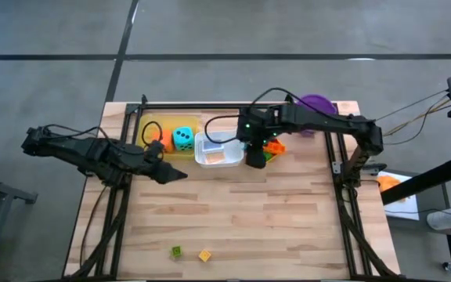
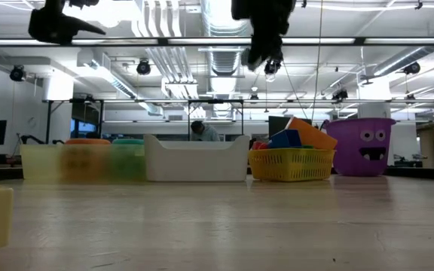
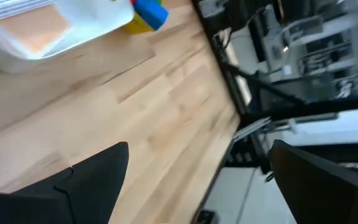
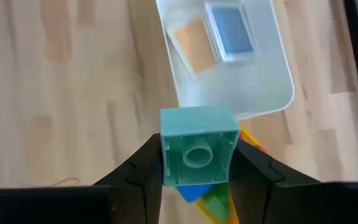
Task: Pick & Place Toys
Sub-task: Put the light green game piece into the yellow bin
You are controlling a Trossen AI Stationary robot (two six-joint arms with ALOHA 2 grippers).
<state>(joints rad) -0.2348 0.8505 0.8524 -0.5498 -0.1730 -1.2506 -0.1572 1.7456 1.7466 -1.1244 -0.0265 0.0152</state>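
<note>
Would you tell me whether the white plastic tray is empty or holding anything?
Not empty: the white plastic tray holds a flat orange card and a flat blue card.

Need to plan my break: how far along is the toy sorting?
Done: dice in the yellow tray, cards in the white tray. In hand: right gripper holds a teal block above the table; left gripper hangs open. Left: two small blocks at the near edge.

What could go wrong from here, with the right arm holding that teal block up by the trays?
1. The right gripper pinches the teal block only by its sides; it may slip and fall outside the yellow basket.
2. The gripper hangs near the yellow basket, so a drop could land beside it.
3. The left gripper, jaws open, hovers nearby; the arms might collide.
</note>
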